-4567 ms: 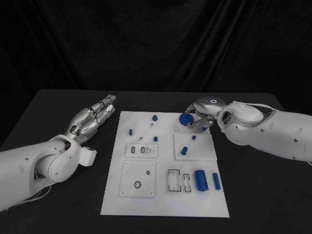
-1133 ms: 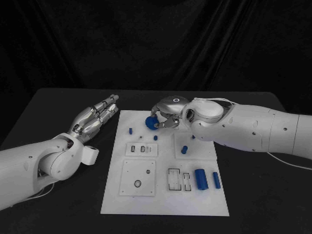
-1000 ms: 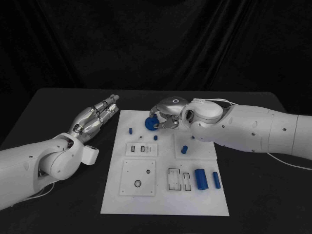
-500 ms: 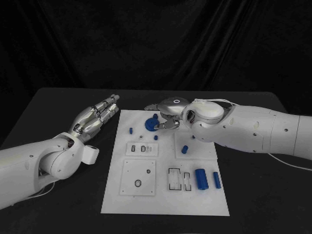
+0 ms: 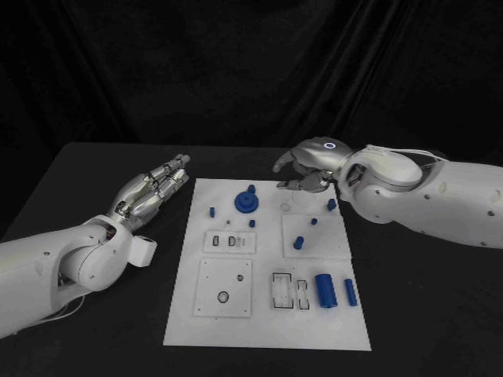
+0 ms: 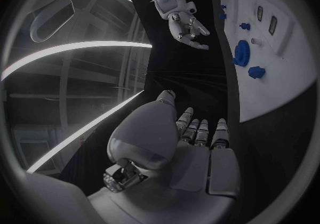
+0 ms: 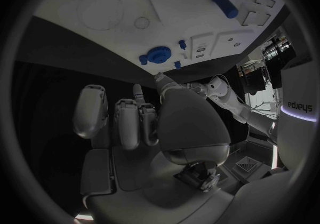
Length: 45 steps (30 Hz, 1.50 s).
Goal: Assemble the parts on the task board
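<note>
Head view, blue gear [image 5: 246,203] on task board [image 5: 263,330], empty right robot hand [image 5: 305,171] beside

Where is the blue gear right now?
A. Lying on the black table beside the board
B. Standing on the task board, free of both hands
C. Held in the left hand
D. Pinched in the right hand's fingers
B. The blue gear sits on the task board; the right hand hovers apart from it with nothing in it, and the left hand is off to the board's side.
</note>
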Available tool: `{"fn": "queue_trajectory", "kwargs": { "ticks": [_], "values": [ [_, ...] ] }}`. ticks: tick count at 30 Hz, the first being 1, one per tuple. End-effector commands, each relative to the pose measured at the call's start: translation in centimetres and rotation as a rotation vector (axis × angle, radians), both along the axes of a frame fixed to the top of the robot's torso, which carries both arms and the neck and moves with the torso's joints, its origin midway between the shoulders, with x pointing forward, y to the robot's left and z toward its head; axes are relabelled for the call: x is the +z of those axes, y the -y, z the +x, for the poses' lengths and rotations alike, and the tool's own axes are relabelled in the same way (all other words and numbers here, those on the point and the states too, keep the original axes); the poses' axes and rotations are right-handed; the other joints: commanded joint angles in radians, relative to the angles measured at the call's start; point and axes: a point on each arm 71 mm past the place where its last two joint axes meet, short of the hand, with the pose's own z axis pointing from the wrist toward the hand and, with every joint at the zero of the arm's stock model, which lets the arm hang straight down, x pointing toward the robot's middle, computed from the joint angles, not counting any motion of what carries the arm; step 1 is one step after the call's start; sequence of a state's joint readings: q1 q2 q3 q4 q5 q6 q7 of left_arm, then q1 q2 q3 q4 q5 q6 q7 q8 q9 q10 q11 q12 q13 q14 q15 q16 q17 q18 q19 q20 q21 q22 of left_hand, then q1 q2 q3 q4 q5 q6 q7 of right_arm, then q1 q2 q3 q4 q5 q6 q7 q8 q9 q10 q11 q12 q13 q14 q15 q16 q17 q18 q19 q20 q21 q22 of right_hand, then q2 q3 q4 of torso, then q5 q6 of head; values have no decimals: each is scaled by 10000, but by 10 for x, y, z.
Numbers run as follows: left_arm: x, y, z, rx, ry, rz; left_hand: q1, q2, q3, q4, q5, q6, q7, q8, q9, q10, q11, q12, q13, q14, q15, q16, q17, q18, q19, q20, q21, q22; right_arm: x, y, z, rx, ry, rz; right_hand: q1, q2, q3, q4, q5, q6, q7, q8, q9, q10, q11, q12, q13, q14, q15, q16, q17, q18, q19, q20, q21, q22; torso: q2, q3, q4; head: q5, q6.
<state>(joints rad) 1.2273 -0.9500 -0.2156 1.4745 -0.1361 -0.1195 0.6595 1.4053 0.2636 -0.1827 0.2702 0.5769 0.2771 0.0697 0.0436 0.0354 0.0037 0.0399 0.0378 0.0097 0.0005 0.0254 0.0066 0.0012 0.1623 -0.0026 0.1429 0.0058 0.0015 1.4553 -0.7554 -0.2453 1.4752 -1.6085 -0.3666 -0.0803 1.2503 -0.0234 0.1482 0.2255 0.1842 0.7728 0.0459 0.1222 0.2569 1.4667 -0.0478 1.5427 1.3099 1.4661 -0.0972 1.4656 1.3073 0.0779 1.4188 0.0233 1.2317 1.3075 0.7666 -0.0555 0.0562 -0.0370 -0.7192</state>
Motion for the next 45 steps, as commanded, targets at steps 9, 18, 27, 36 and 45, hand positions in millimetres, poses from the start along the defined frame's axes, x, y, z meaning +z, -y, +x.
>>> {"fn": "queue_trajectory", "kwargs": {
  "ticks": [9, 18, 27, 36, 45],
  "values": [
    [2, 0, -1, -105, 65, -102, 131, -52, 94, -52, 115, 28, 120, 43, 11, 29, 94, 81, 13, -5, 110, -66, -12, 171, 26, 130, -58, -15, 0, 70, -12, -1935, -1180, 813, 220, -216, -231, 11, -134, -45, -17, -264, -151, 558, 50, -235, 1991, 622, 3, -663, 1092, -87, 170, -53, 131, 1556, -23, -10, -63, 9, -35],
    [1, -1, -2, -84, 48, -92, 142, -61, 103, -68, 133, 33, 122, 44, 11, 29, 95, 81, 13, -5, 113, -66, -12, 172, 26, 138, -58, -15, -28, 101, -21, -2422, -1341, 576, 196, -353, -444, 176, -526, -209, -91, -508, -313, 597, -16, -227, 1977, 673, -56, -758, 977, -115, 280, -105, 245, 1627, -53, -21, -105, 130, -98],
    [0, -1, -1, -107, 37, -98, 153, -68, 112, -83, 153, 35, 123, 45, 12, 29, 96, 78, 12, -5, 114, -66, -12, 172, 26, 145, -58, -15, -46, 115, -27, -2449, -1384, 375, 159, -404, -511, 266, -615, -191, -106, -522, -341, 572, -33, -264, 1926, 664, -71, -865, 871, -113, 290, -122, 228, 1631, -36, 10, -99, 68, -123],
    [0, 0, -1, -131, 47, -114, 158, -71, 118, -91, 162, 32, 123, 45, 11, 28, 95, 75, 11, -5, 114, -66, -12, 173, 26, 148, -58, -15, -53, 121, -30, -2541, -1446, 326, 298, -435, -503, 254, -482, -217, -116, -549, -381, 580, -43, -262, 1922, 669, -82, -899, 829, -117, 308, -134, 232, 1643, -14, 26, -106, 54, -106],
    [0, -1, -1, -120, 37, -108, 158, -71, 118, -91, 162, 32, 123, 45, 11, 28, 95, 75, 11, -5, 114, -66, -12, 173, 26, 148, -58, -15, -57, 123, -27, -2611, -1497, 260, 771, -443, -415, 109, 134, -223, -125, -546, -473, 536, -55, -315, 1840, 658, -94, -1030, 683, -100, 291, -153, 100, 1638, -40, 1, -97, 86, -140]
  ]
}}
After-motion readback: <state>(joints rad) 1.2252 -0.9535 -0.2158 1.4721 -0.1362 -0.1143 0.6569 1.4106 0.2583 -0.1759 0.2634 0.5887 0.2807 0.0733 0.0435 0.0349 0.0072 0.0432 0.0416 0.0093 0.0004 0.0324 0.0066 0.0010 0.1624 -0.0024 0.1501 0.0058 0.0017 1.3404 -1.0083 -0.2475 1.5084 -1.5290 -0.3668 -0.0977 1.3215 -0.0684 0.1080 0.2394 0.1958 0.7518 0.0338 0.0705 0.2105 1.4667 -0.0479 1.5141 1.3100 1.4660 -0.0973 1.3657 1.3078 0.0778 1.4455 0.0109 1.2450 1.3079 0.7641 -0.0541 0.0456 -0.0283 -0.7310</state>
